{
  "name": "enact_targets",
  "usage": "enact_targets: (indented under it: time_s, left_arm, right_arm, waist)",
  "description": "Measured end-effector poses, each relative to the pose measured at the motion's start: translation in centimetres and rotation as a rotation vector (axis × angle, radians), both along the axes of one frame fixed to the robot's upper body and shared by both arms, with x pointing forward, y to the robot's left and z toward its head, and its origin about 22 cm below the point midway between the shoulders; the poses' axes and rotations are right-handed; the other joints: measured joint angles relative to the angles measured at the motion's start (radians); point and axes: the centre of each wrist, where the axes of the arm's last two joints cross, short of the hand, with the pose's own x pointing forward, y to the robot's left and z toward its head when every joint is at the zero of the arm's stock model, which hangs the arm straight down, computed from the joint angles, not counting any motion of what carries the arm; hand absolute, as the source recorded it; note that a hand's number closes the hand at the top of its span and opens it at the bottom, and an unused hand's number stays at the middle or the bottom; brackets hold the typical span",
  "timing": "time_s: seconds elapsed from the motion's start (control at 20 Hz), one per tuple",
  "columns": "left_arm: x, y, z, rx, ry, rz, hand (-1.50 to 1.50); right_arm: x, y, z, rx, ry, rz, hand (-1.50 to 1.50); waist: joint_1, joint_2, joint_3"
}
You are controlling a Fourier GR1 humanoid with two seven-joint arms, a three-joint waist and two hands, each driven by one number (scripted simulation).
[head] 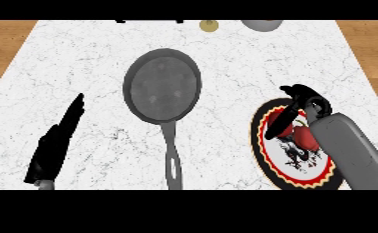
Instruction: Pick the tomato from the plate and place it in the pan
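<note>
Kitchen; marble counter (88,67); pan (162,84)

Bright, even light across counter (81,62); hardly any shadows, prob. overhead.

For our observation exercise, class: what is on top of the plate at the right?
A red tomato lies on the plate, with the right hand curled over it. The hand and forearm cover part of the tomato and the plate's right side.
</note>
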Motion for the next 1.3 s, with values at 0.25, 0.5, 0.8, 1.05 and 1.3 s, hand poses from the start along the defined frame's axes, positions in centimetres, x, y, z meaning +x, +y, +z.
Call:
enact_targets:
  time_s: [0.25, 0.5, 0.8, 1.05, 1.3]
  left_arm:
    - [-0.3, -0.3, 0.0, 0.007, -0.001, -0.001, 0.0]
    - [-0.3, -0.1, 0.1, 0.008, -0.001, 0.0, 0.0]
    - [-0.2, -0.3, 0.1, 0.005, 0.0, 0.003, 0.0]
    - [-0.6, 0.1, 0.5, 0.007, 0.001, 0.0, 0.0]
    - [-0.3, -0.7, 0.2, 0.01, -0.002, 0.001, 0.0]
  right_arm:
    - [0.0, -0.4, -1.4, -0.015, 0.027, -0.007, -1.5]
    - [-0.1, -0.2, -2.3, -0.024, 0.035, -0.018, -1.5]
    - [-0.3, 0.0, -4.3, -0.037, 0.019, -0.03, 1.5]
    - [-0.4, -0.3, -4.6, -0.014, -0.017, -0.065, 1.5]
    - [-0.4, -0.2, -4.8, 0.036, -0.026, -0.095, 1.5]
  waist:
    - [0.0, 0.0, 0.0]
    - [-0.001, 0.0, 0.0]
    - [-0.001, -0.002, -0.003]
    - [-0.003, -0.007, -0.008]
    - [-0.005, -0.007, -0.009]
